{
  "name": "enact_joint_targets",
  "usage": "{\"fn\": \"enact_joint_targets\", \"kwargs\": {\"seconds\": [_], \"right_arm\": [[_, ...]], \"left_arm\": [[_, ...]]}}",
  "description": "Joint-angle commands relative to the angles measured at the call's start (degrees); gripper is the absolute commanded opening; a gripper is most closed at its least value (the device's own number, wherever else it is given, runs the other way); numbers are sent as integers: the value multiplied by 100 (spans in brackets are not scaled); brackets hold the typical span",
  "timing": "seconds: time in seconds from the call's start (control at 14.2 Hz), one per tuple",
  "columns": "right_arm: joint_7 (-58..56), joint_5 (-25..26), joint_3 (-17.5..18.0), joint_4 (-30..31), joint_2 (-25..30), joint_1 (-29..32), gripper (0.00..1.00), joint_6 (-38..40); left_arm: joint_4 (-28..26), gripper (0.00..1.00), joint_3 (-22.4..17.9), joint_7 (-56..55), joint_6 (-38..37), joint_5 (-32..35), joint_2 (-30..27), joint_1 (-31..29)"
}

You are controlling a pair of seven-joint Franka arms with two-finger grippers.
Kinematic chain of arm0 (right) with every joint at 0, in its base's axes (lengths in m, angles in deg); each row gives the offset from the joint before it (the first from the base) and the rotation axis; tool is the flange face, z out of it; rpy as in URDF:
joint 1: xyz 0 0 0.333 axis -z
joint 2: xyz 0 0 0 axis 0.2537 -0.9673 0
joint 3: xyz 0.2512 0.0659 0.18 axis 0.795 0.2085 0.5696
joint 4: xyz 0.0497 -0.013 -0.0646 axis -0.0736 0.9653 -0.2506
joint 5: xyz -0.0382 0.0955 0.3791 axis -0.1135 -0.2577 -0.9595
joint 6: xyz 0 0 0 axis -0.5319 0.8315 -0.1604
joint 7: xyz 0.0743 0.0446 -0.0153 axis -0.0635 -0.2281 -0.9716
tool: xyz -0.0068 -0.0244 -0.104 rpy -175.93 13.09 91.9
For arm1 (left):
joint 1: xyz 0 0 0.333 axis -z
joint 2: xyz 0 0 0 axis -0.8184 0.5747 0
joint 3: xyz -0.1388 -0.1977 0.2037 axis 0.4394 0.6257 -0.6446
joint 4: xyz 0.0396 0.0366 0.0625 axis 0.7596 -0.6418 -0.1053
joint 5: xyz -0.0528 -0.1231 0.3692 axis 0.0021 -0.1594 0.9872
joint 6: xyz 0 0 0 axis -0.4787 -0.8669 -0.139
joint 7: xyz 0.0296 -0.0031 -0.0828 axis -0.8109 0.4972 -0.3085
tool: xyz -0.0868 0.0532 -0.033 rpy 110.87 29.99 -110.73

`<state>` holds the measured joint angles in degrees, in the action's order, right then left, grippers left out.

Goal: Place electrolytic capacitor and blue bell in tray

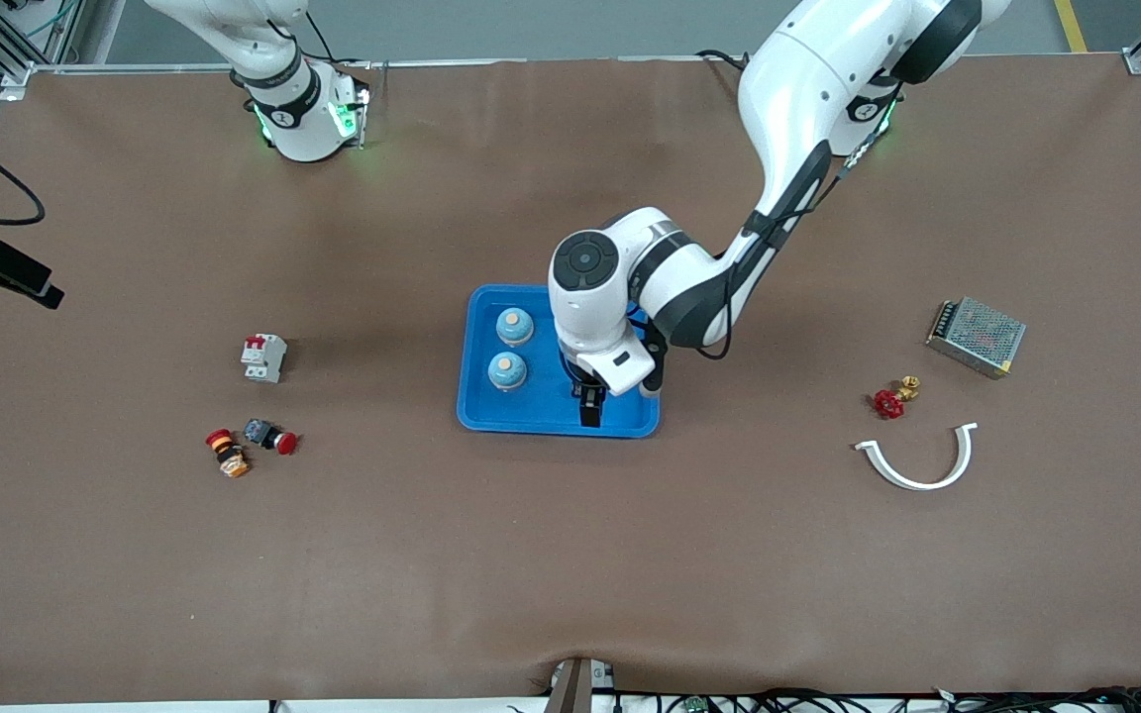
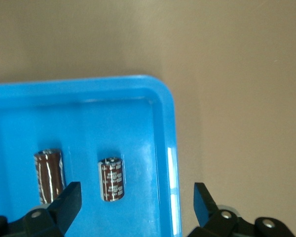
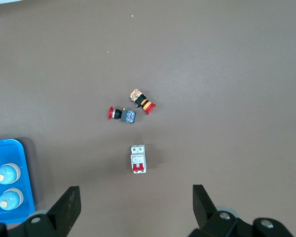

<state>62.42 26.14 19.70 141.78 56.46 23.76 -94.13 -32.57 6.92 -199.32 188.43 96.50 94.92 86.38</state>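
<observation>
A: Nearest the front camera on the desk [image 1: 570, 555]?

B: White curved bracket [image 1: 917, 460] toward the left arm's end; toward the right arm's end, an orange-striped push button [image 1: 227, 453] and a red-capped switch [image 1: 270, 436], lying close together.

A: Next row?

B: Red valve handle [image 1: 889, 401] with a brass fitting touching it, then the tray [image 1: 531, 421], mid-desk. Left gripper [image 1: 590, 408] hangs low over the tray's end toward the left arm, jaws spread wide, clamped on nothing.

A: What sits under it?

B: Two electrolytic capacitors on the tray floor, both lying on their sides: capacitor [image 2: 111, 178] near the rim, second capacitor [image 2: 49, 175] beside it. One finger [image 2: 69, 200] overlaps the second in the wrist view; contact uncertain.

A: Bells?

B: Two blue bells in the tray's other end, nearer bell [image 1: 507, 370], farther bell [image 1: 514, 325], upright and apart.

A: Farther back?

B: White circuit breaker [image 1: 263, 357], metal power supply [image 1: 976, 337]. Right gripper [image 3: 133, 207] waits high over the right arm's end, jaws wide apart, empty.
</observation>
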Motion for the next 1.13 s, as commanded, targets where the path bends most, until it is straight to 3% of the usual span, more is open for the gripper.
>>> {"fn": "enact_joint_targets", "kwargs": {"seconds": [0.0, 0.35, 1.06], "right_arm": [[-441, 57, 25, -97, -47, -2, 100, 94], [-585, -13, -37, -158, -21, 244, 100, 94], [-585, -4, -2, -105, -21, -133, 100, 348]], "left_arm": [[-86, 100, -6, 1057, -324, -300, -434, -314], [-165, 100, -15, 2660, -782, -318, -874, -947], [-201, 100, -6, 5059, -1291, -582, -1551, -2309]]}}
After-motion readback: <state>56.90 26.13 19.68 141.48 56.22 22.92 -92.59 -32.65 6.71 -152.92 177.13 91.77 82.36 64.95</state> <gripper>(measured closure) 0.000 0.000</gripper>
